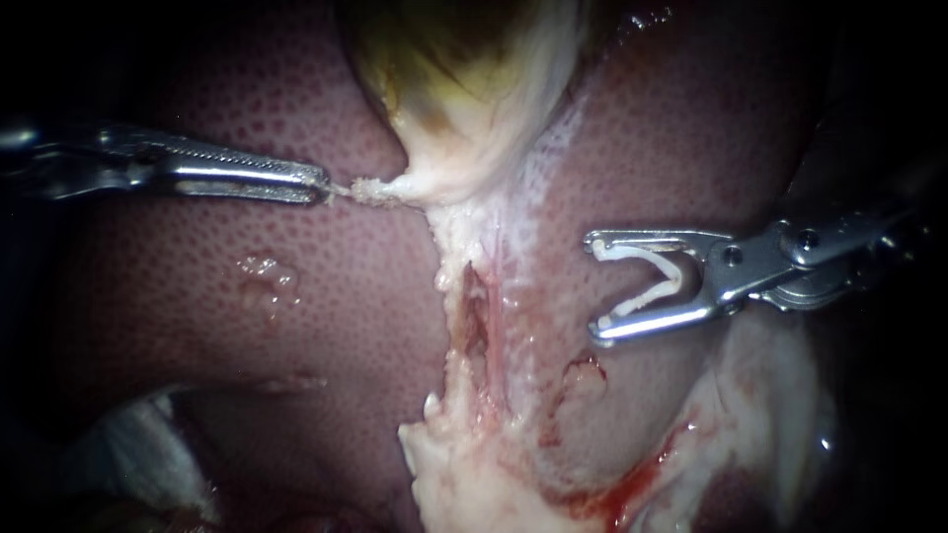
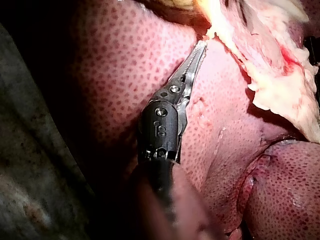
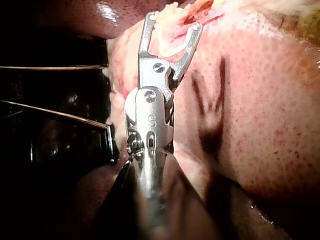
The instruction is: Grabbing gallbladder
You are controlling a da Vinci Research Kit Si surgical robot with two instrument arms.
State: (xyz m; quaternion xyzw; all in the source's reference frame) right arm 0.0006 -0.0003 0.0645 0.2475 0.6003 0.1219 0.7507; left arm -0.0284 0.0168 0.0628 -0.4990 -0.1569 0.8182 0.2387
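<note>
In the endoscope view, the gallbladder (image 1: 464, 89) hung at the top centre, yellow-green and narrowing downward into pale tissue between the lobes of the speckled liver (image 1: 197, 296). My left instrument (image 1: 321, 188) reached in level from the left. Its pincer was closed, the jaws together on a thin whitish strand (image 1: 380, 190) that ran straight into the gallbladder's lower end. My right instrument (image 1: 595, 286) came in from the right and stood well apart from the gallbladder, beside the pale strip of opened tissue (image 1: 474, 316) below it. Its pincer held a white clip (image 1: 642, 302), the jaws spread wide with one leg of the clip seated along each. A little blood (image 1: 622, 489) lay low in the field. In the left wrist view, my left instrument (image 2: 201, 45) lay along the liver (image 2: 125, 75). Its toothed jaws were pressed together, and their tip met ragged pale tissue (image 2: 280, 85) ahead. In the right wrist view, my right instrument (image 3: 174, 22) showed the same spread pincer with the clip (image 3: 175, 47) cradled between the jaws. The pincer hung just over pale tissue, with the liver (image 3: 265, 110) beside it.
</note>
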